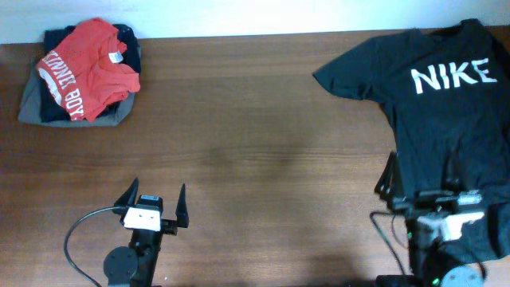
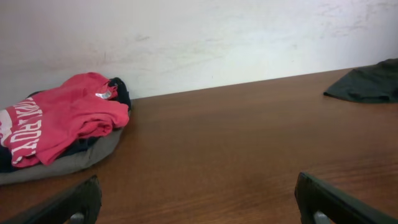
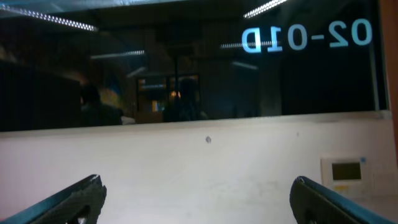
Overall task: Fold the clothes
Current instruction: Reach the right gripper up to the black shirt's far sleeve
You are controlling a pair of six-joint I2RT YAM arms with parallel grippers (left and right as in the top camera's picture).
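Spread face up at the upper right of the overhead frame: large black short-sleeved cotton T-shirt [image 1: 446,119], white "NIKE" lettering across the chest, collar toward the top edge, one sleeve reaching left over the brown wooden table [image 1: 255,159], body running down the right side and off the right edge. Seen also as a dark fold of cloth [image 2: 367,84] at the right edge of the left wrist frame, flat on the wood.

Over the lower part of that shirt, at the bottom right of the overhead frame: right gripper [image 1: 430,179], jaws spread wide, nothing between them. No contact with the cloth, the gripper well above it. In the right wrist frame, same gripper [image 3: 196,193] with both dark fingers [image 3: 81,196] low in the corners, far apart, aimed at a pale wall and a dark window with mirrored pale lettering; small white wall panel [image 3: 348,171] at the lower right.

At the bottom left of the overhead frame, well apart from the shirt: left gripper [image 1: 158,191], jaws likewise spread wide and empty, above bare wood. Black cable [image 1: 76,231] looping off to its left. In the left wrist frame, same gripper [image 2: 196,196] with finger ends in the two bottom corners.

At the upper left, far from both grippers: crumpled red tee with white lettering [image 1: 88,68] [image 2: 56,121], heaped on a dark navy garment [image 1: 56,40] and a grey garment [image 1: 32,108] [image 2: 74,162]. Behind the pile, off-white wall [image 2: 186,37].
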